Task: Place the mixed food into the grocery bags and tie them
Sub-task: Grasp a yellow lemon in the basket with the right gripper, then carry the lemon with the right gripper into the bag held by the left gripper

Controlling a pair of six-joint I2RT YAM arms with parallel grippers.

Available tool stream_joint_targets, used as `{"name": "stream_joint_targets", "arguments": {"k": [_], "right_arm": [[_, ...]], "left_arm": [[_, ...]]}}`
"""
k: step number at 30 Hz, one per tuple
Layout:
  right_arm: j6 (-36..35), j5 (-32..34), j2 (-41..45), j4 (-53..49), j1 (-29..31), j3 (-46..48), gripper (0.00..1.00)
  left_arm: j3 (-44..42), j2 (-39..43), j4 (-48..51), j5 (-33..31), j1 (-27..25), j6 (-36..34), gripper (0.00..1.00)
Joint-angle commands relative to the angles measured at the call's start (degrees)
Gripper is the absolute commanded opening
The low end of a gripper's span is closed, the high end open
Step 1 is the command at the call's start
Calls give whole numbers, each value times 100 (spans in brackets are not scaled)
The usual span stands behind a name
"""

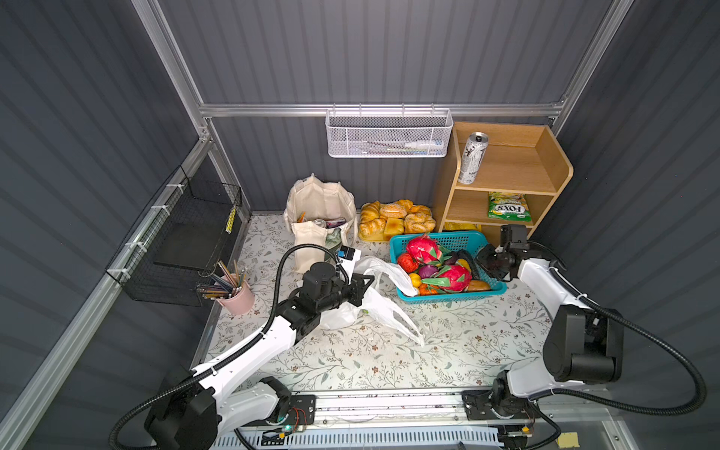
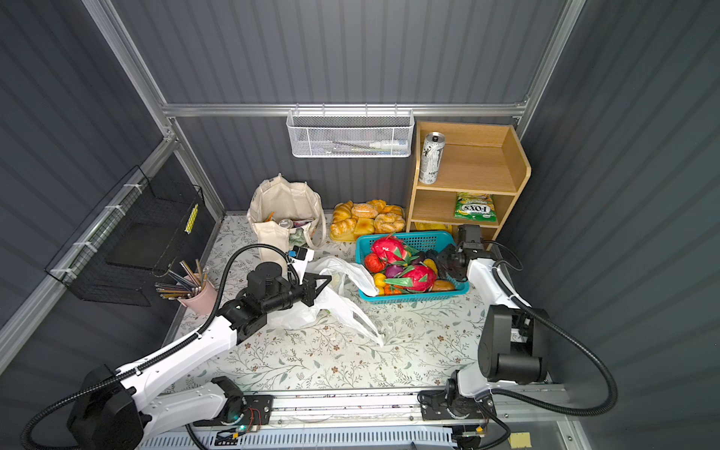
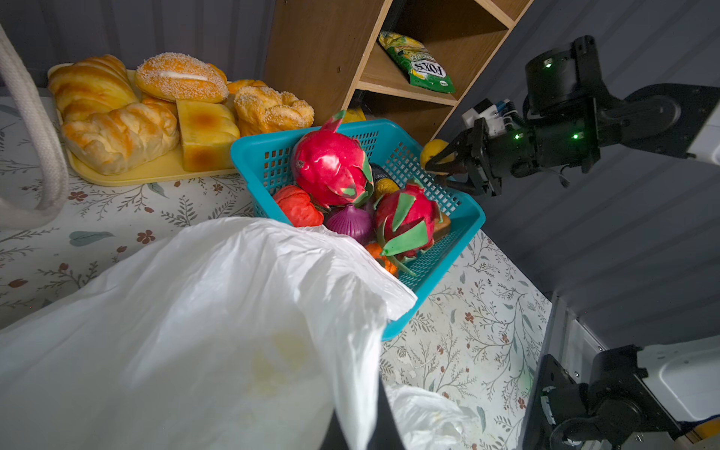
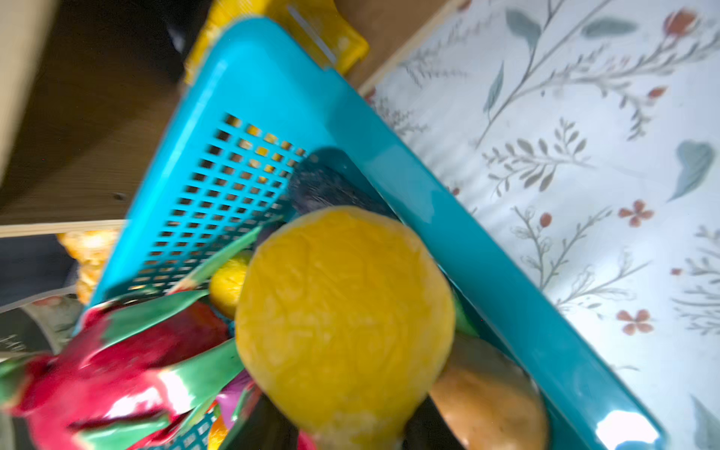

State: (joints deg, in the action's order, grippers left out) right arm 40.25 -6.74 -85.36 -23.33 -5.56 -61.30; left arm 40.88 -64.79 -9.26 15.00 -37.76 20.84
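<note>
On the flower-printed worktop [image 1: 350, 362], nearest the arms' bases, the thin white plastic bag [image 1: 376, 311] is seen crumpled. Its upper edge is lifted and pinched by the left gripper [image 1: 368, 279], whose fingers are closed on the film. In the left wrist view the bag is draped across the whole foreground. Just beyond, one flap of the bag is laid over the near left corner of the teal basket [image 1: 456, 295], in which two dragon fruits [image 1: 424, 249], a purple onion [image 3: 350, 224] and smaller fruits are heaped. At the basket's right end the right gripper [image 3: 440, 163] is held by the rim, its fingers closed about a yellow fruit [image 4: 343, 323]. Farther back, the cream canvas tote [image 1: 319, 202] is stood open near the back wall, with a can top and packets visible inside, and a yellow tray of breads [image 1: 393, 218] is set beside it. Farthest, on the wooden shelf [image 1: 545, 163], the tall drink can [image 1: 472, 157] is stood upright on the top level, a green-and-yellow FOX'S pouch [image 1: 508, 206] is laid on the middle level, and a yellow packet [image 1: 461, 226] is tucked — partly hidden — in the lowest compartment.
</note>
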Motion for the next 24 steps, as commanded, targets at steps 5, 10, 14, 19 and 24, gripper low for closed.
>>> {"name": "stream_joint_targets", "arguments": {"k": [5,10,14,19,24], "right_arm": [[-381,-754,942,79,29,360,26],[-911,-1759,1818,-14,594,569,27],[-1216,-2269,2498,-225,1424,730,28],[-1174,-3005,2941,72,2277,1154,28],[-1281,-3302,2983,74,2881,1333,28]], "left_arm": [[255,-114,-37,214,40,-5,0],[378,-213,2,343,40,-27,0],[530,-286,178,578,40,-127,0],[840,-377,563,893,43,-364,0],[1092,-367,777,1057,40,-448,0]]}}
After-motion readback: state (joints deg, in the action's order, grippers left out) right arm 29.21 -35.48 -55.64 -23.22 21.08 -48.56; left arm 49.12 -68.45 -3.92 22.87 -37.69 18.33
